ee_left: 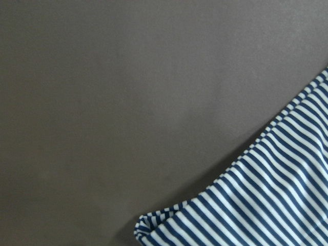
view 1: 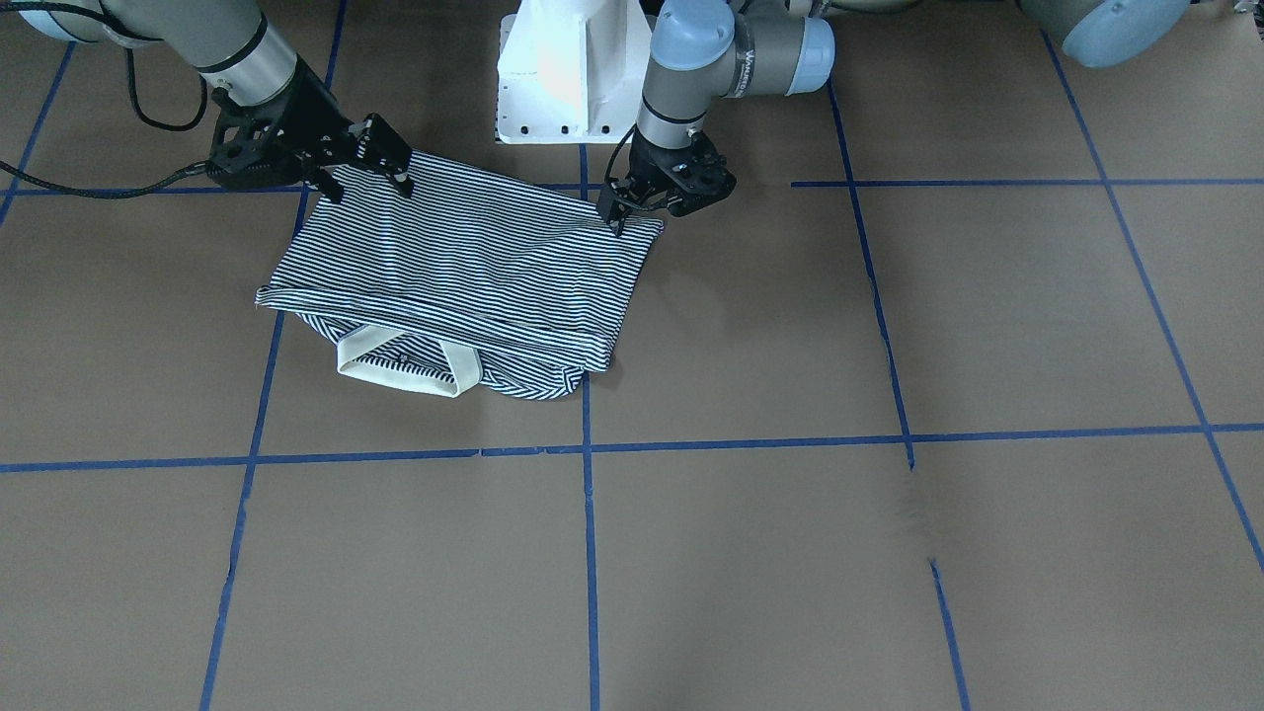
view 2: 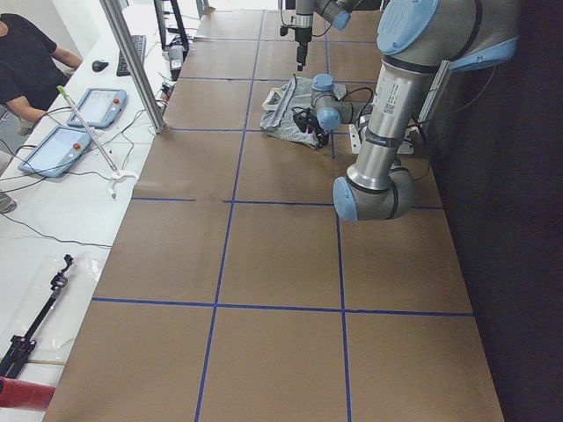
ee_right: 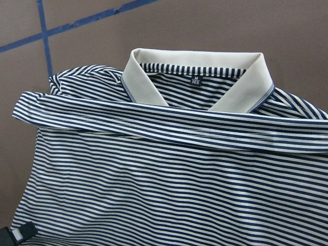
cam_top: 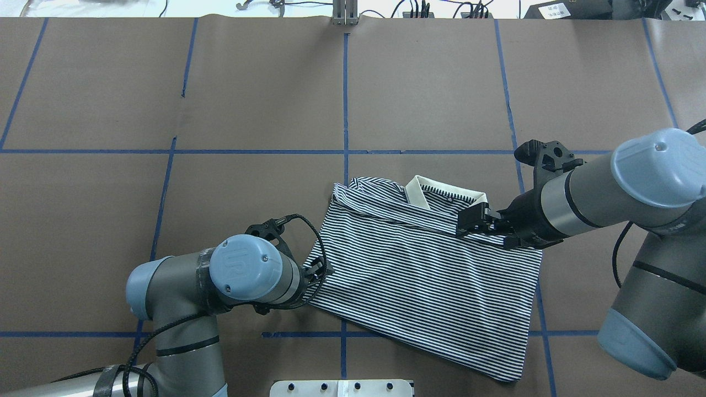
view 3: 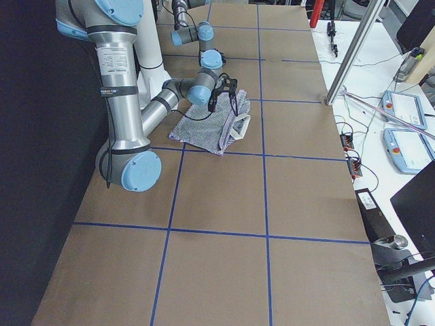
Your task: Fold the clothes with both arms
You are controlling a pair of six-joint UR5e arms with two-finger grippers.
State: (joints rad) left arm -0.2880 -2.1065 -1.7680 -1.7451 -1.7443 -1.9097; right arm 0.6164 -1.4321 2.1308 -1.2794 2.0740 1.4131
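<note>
The striped polo shirt point(view 1: 464, 267) lies folded on the brown table, its cream collar point(view 1: 395, 370) poking out at the edge away from the robot. It also shows in the overhead view point(cam_top: 424, 275). My left gripper point(view 1: 624, 212) sits low at the shirt's near corner, just beside the cloth, and looks open. The left wrist view shows that corner point(ee_left: 271, 205) flat on the table and held by nothing. My right gripper point(view 1: 367, 183) hovers open over the shirt's far side, by the collar. The right wrist view shows the shirt point(ee_right: 164, 179) and collar point(ee_right: 200, 56) lying free.
The white pedestal base point(view 1: 563, 69) stands just behind the shirt. Blue tape lines point(view 1: 589, 449) cross the brown table cover. Operators' tablets point(view 2: 88, 105) and cables lie beyond the table's far edge.
</note>
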